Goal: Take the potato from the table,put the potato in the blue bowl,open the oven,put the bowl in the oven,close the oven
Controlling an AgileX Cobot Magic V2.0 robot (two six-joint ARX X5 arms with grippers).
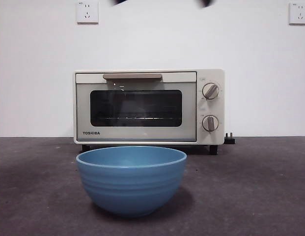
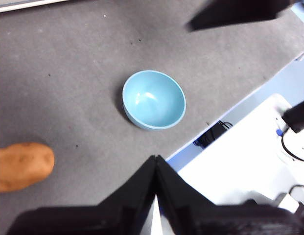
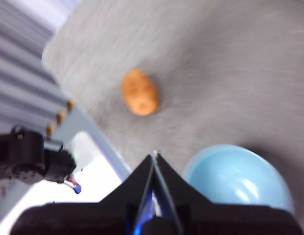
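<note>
1. Oven stands at the back of the table, against a white wall, with its door shut and the bar handle across the top of the door; two round knobs sit one above the other on its right side, and the wire rack shows faintly through the dark glass

2. Bowl sits upright on the table in front of the oven, well apart from it and roughly centred on the door; from the left wrist view its inside is bare

3. Potato lies on the table apart from the bowl, out of the front view; the right wrist view shows it beyond the bowl, with grey table between them

4. Left gripper hangs high above the table with nothing in it, its two black jaws pressed together to a point; bowl and potato both lie well below and apart from it

5. Right gripper is likewise raised and holds nothing, jaws closed tip to tip; its picture is blurred

6. Front view shows only two black tips at the top edge, above the oven; which arm each belongs to cannot be told there

7. Two wall sockets sit high on the wall, one to each side
</note>
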